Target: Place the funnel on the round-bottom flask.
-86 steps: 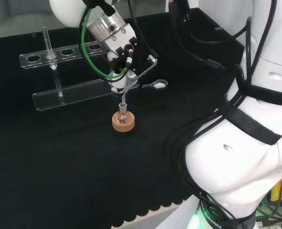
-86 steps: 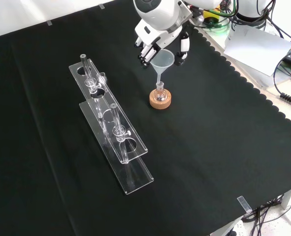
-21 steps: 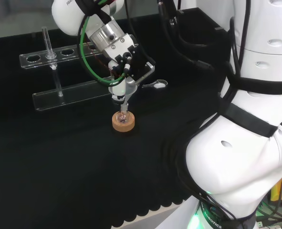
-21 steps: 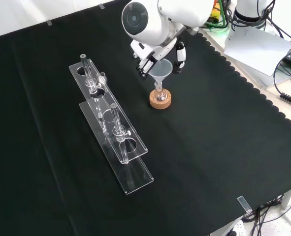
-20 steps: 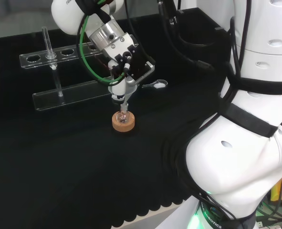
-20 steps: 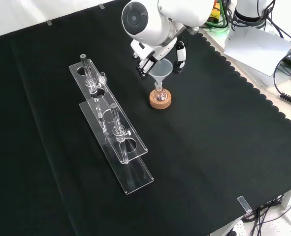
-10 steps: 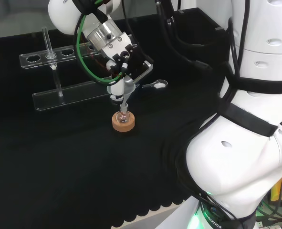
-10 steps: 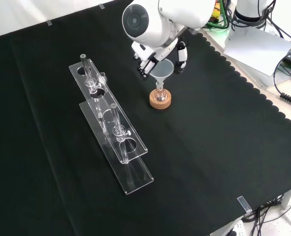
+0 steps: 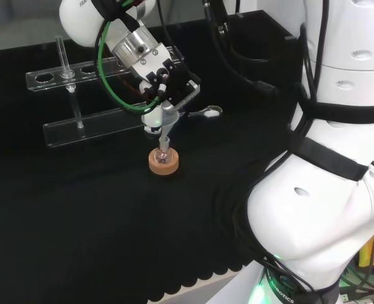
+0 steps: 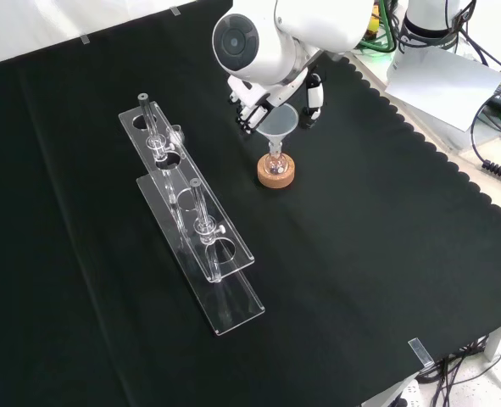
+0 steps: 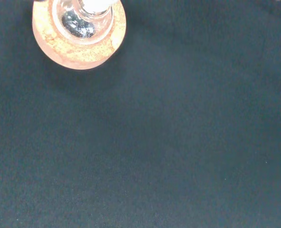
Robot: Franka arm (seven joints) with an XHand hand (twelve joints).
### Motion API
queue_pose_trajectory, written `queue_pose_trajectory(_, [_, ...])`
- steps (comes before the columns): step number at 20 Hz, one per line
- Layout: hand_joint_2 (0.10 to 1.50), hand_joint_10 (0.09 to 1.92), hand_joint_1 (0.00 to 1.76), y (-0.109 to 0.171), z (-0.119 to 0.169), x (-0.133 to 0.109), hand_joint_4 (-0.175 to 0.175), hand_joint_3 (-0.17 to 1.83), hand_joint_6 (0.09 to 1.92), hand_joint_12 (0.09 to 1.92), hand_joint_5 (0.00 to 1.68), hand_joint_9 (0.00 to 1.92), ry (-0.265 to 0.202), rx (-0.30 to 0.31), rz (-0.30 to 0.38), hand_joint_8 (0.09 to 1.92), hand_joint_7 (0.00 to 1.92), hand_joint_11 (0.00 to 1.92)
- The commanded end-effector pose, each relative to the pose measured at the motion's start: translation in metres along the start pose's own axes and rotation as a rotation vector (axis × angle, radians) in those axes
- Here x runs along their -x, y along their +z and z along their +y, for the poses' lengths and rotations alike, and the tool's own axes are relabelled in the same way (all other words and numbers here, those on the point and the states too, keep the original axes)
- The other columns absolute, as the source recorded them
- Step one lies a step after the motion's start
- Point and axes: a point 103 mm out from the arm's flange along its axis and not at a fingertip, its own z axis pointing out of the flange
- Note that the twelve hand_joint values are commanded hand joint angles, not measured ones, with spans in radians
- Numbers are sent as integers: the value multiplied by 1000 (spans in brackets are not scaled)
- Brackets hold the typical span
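Now we seat the funnel (image 10: 281, 124).
Our hand (image 10: 267, 95) grips its rim; we keep the stem plumb in the round-bottom flask (image 10: 275, 160).

A big bench covered in black cloth (image 10: 360, 271) holds a few things. A round brown cork ring (image 10: 276, 172) sits on the cloth, and a small round clear glass flask (image 11: 83, 21) rests in it. To the left in the front view stands one long clear plastic rack with two tiers. A small shiny clear piece (image 9: 209, 113) lies near the rack.
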Motion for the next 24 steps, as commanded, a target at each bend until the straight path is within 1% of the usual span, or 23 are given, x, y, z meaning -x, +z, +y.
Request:
queue_pose_trajectory(1, [657, 639, 648, 0, 0, 0, -62, 575, 87, 1429, 287, 557, -1, 4, 0, 695, 156, 314])
queue_pose_trajectory(7, [656, 642, 635, -3, -3, -2, -62, 568, 87, 1432, 273, 536, -10, 17, -1, 689, 129, 297])
queue_pose_trajectory(10, [654, 644, 615, -5, -5, -1, -62, 560, 87, 1436, 262, 518, -10, 37, 1, 689, 120, 288])
queue_pose_trajectory(13, [660, 668, 585, -8, -10, 3, -62, 528, 87, 1450, 251, 456, -8, 64, 10, 692, 98, 265])
queue_pose_trajectory(15, [663, 678, 572, -9, -13, 8, -61, 511, 87, 1455, 246, 423, -4, 88, 20, 693, 86, 251])
queue_pose_trajectory(18, [665, 683, 566, -9, -18, 20, -61, 503, 87, 1457, 247, 408, -1, 118, 55, 697, 90, 239])
queue_pose_trajectory(24, [671, 690, 564, -4, -27, 51, -60, 496, 87, 1462, 269, 416, 28, 142, 83, 709, 124, 235])
